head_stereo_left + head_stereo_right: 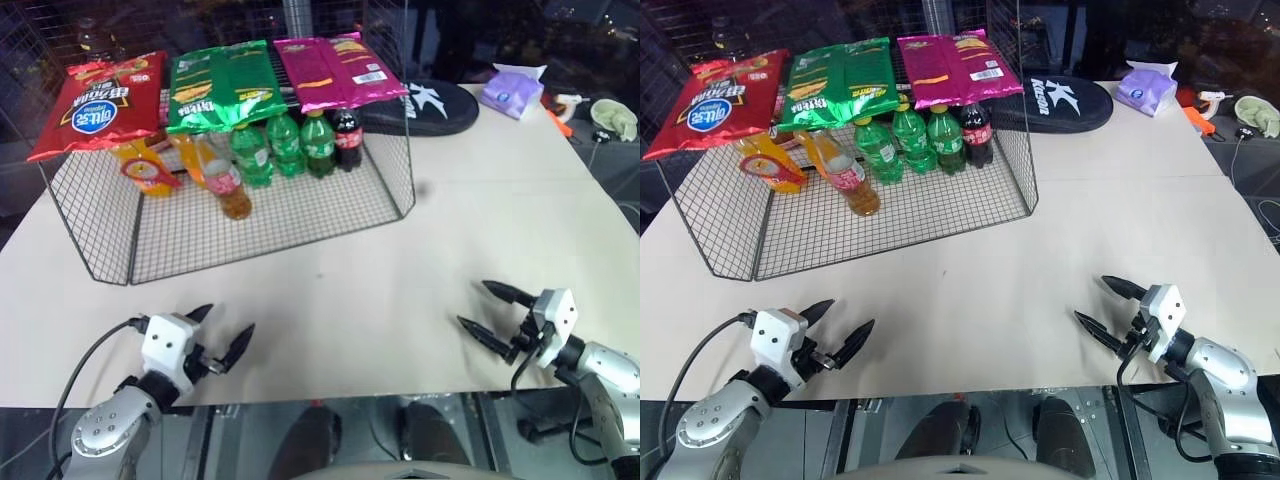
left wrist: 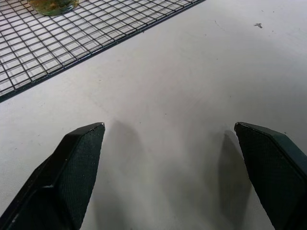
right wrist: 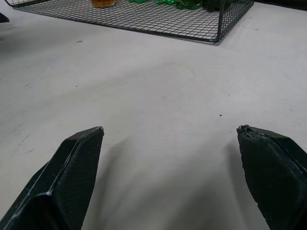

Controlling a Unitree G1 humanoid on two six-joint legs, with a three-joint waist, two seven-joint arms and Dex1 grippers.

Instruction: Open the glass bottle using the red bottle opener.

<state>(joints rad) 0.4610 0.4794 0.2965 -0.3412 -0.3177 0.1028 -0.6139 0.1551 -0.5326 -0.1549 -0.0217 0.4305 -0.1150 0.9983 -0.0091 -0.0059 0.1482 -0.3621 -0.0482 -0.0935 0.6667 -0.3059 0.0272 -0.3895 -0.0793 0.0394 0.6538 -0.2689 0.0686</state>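
Both arms low at the near edge of the table [image 1: 420, 300], nothing in hand. Left gripper [image 1: 222, 338] has its fingers spread wide over bare tabletop; right gripper [image 1: 492, 313] likewise spread wide and empty. Both wrist views confirm it: daylight between the fingers, nothing pinched.

The glass bottle [image 1: 226, 180] stands at the front of the row inside the wire basket [image 1: 250, 235], far side of the table, under the hanging snack bags [image 1: 222, 82]. Clear glass, amber drink low in it, pinkish label. It looks tilted, neck leaning away toward the back-left, base nearest me. Orange soda bottles [image 1: 150, 172] just to its left, green soda bottles [image 1: 285, 145] just to its right and slightly behind; a dark cola bottle [image 1: 347, 138] sits at the end of the row.

The red bottle opener [image 1: 143, 168]: I see a thin red ring-shaped piece against the orange bottles, left of the glass bottle. I take that to be it, though I can't be certain.

Key relation: both task things lie ahead and up-table from my left gripper, well apart from it, and further still from the right. The basket's near side is open, so the approach is straight forward. I judge the left arm the nearer one; nothing of the task is begun.
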